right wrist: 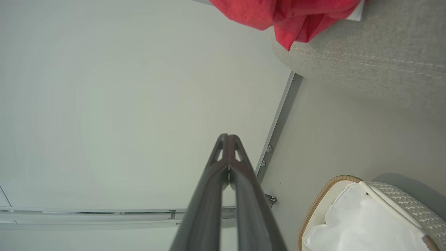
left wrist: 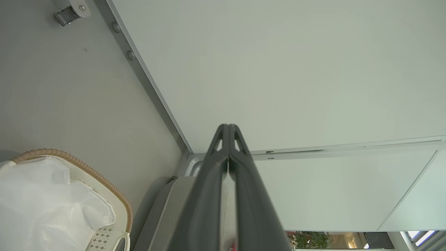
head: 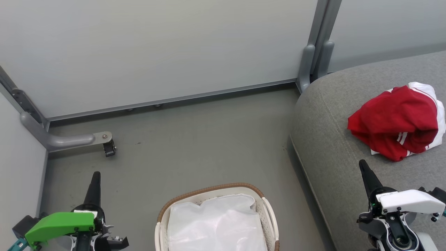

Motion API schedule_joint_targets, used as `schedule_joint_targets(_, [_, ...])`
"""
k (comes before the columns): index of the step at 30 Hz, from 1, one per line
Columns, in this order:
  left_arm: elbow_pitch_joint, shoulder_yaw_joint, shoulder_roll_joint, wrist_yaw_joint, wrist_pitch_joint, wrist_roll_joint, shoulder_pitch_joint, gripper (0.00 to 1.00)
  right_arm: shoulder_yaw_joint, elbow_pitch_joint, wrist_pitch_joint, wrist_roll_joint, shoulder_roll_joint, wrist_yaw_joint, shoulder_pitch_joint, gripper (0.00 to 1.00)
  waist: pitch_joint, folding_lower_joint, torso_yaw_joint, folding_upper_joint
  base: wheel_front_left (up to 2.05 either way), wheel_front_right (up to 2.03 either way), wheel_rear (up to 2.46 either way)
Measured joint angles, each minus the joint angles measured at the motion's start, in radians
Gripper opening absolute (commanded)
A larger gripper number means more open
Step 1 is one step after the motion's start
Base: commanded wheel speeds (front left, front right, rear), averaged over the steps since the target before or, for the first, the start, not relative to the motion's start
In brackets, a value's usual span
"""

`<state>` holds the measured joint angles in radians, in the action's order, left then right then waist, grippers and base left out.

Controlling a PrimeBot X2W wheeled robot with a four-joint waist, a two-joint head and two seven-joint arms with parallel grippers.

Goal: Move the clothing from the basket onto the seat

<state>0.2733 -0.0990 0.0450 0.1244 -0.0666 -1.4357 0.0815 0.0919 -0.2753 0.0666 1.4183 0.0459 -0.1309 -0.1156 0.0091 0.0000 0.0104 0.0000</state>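
Clothing (head: 393,122): a bright red bundle with white panels and thin white stripes, crumpled in a heap on the seat (head: 331,146). It lies on the top surface, back from the rounded edge. In the right wrist view a red fold shows at the top, against the seat's stitched seam.

Seat: a large grey woven cushion on the right of the head view. Its curved corner comes close to a grey metal post (head: 315,52) between the pale wall panels (head: 156,52).

Basket (head: 209,190): an oval of white perforated plastic with a brown woven rim, standing on the grey floor (head: 195,139) just left of the seat. The white liner cloth (head: 216,223) lies rumpled inside.

Left gripper (head: 95,177): at lower left in the head view, above the floor to the left of the basket and apart from it. The fingers are pressed together with nothing between them. The left wrist view shows them meeting at the tip, pointing toward the wall panel.

Right gripper (head: 363,164): at lower right, seen against the seat, near the clothing but not touching it. The fingers are together and hold nothing. The right wrist view shows the tips closed.

A grey bracket foot with a small dark caster (head: 109,149) sits on the floor at the left wall.
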Motion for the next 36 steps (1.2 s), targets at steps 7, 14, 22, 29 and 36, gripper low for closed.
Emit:
schedule_joint_targets(7, [-0.008,-0.004,0.001,0.0,-0.015,-0.052,0.003,0.0,0.006,0.008,0.014,0.055,0.0,0.0,0.0,0.0,-0.002,0.0,-0.003,0.0,0.0,0.0,0.0])
schedule_joint_targets(14, [-0.015,-0.008,0.001,0.003,-0.028,-0.096,0.013,0.0,0.012,0.017,0.027,0.107,0.001,0.0,0.001,0.0,-0.003,0.0,-0.006,0.0,0.0,0.0,0.0])
schedule_joint_targets(22, [-0.023,-0.012,0.001,0.003,-0.04,-0.146,0.017,0.0,0.019,0.026,0.04,0.161,0.001,0.0,0.001,0.0,-0.005,0.0,-0.009,0.0,0.0,0.0,0.0])
schedule_joint_targets(29, [-0.028,-0.014,0.002,0.003,-0.047,-0.175,0.021,0.0,0.022,0.03,0.048,0.193,0.001,0.0,0.002,0.0,-0.006,0.0,-0.01,0.0,0.0,0.0,0.0])
schedule_joint_targets(36, [-0.028,-0.014,0.002,0.003,-0.047,-0.176,0.021,0.0,0.022,0.03,0.048,0.193,0.001,0.0,0.002,0.0,-0.006,0.0,-0.01,0.0,0.0,0.0,0.0])
